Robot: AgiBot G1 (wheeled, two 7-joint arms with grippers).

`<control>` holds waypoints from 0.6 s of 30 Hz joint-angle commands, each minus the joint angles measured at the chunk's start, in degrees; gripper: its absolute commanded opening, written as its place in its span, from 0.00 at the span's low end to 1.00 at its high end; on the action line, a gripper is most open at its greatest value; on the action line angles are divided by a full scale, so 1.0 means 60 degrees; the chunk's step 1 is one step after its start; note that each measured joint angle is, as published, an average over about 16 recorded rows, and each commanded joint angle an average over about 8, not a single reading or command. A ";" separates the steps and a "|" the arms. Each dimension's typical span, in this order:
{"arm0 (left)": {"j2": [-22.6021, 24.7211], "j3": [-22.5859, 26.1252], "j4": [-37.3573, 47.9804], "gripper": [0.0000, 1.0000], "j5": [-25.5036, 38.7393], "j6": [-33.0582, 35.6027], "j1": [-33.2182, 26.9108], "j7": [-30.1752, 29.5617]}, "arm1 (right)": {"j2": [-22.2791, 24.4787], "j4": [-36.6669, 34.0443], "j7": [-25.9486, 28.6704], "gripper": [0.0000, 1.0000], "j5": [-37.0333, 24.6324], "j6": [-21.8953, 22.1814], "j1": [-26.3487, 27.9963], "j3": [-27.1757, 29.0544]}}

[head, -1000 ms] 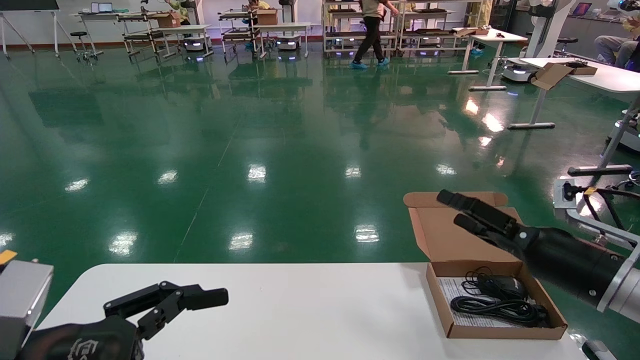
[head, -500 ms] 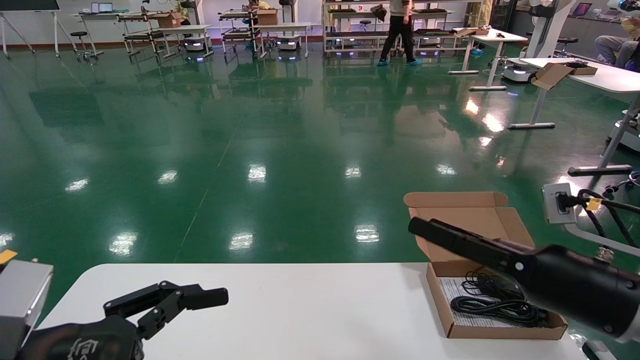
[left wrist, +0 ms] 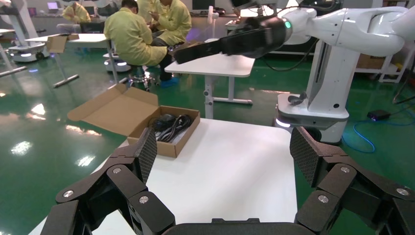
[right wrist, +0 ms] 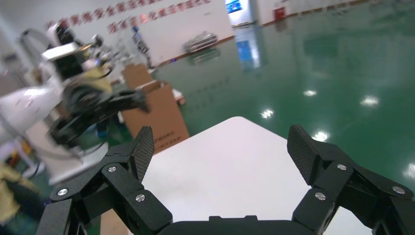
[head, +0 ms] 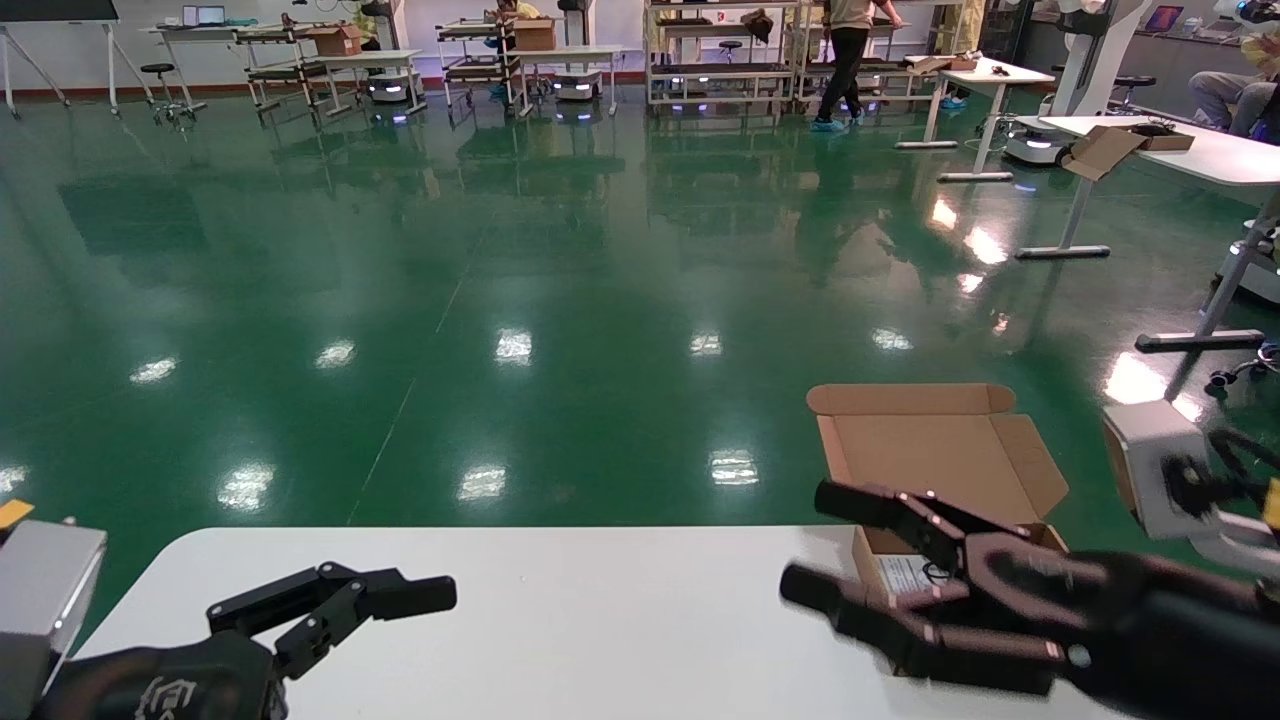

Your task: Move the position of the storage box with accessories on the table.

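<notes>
The storage box stands at the far right of the white table, with its flap lid open and leaning out past the table's far edge. My right gripper is open, hovering over the table at the box's left front, and hides most of the tray. Only a bit of white paper shows there. In the left wrist view the box holds the black power adapter and cables, and the right gripper is above it. My left gripper is open and empty at the near left corner.
Green floor lies beyond the table's far edge. Another white table with a different cardboard box stands at the far right. A white robot base stands beside the table. A large brown carton stands on the floor.
My right gripper has swung up and to the left, from above the open lid to above the table in front of the box. The left arm has not moved.
</notes>
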 commanded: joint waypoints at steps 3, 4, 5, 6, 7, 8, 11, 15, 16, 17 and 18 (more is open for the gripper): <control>0.0000 0.0000 0.0000 1.00 0.0000 0.0000 0.0000 0.0000 | 0.0218 0.0789 -0.0298 1.00 -0.0206 -0.0289 -0.0335 0.0441; 0.0000 0.0000 0.0000 1.00 0.0000 0.0000 0.0000 0.0000 | 0.0273 0.0990 -0.0373 1.00 -0.0258 -0.0362 -0.0420 0.0553; 0.0000 0.0000 0.0000 1.00 0.0000 0.0000 0.0000 0.0000 | 0.0326 0.1182 -0.0446 1.00 -0.0309 -0.0433 -0.0501 0.0661; 0.0000 0.0000 0.0000 1.00 0.0000 0.0000 0.0000 0.0000 | 0.0382 0.1383 -0.0522 1.00 -0.0361 -0.0506 -0.0587 0.0773; 0.0000 0.0000 0.0000 1.00 0.0000 0.0000 0.0000 0.0000 | 0.0437 0.1583 -0.0597 1.00 -0.0413 -0.0579 -0.0671 0.0885; 0.0000 0.0000 0.0000 1.00 0.0000 0.0000 0.0000 0.0000 | 0.0490 0.1776 -0.0670 1.00 -0.0464 -0.0650 -0.0753 0.0993; 0.0000 0.0000 0.0000 1.00 0.0000 0.0000 0.0000 0.0000 | 0.0654 0.2370 -0.0894 1.00 -0.0619 -0.0867 -0.1005 0.1324; 0.0000 0.0000 0.0000 1.00 0.0000 -0.0001 0.0001 0.0000 | 0.0837 0.3047 -0.1147 1.00 -0.0790 -0.1117 -0.1289 0.1702; 0.0000 0.0000 0.0001 1.00 0.0000 -0.0001 0.0001 0.0000 | 0.0877 0.3196 -0.1197 1.00 -0.0827 -0.1174 -0.1351 0.1785; 0.0000 0.0000 0.0001 1.00 0.0000 -0.0002 0.0001 0.0000 | 0.0908 0.3314 -0.1235 1.00 -0.0857 -0.1219 -0.1400 0.1852; 0.0000 0.0000 0.0001 1.00 0.0000 -0.0002 0.0002 0.0000 | 0.0933 0.3407 -0.1264 1.00 -0.0880 -0.1255 -0.1440 0.1906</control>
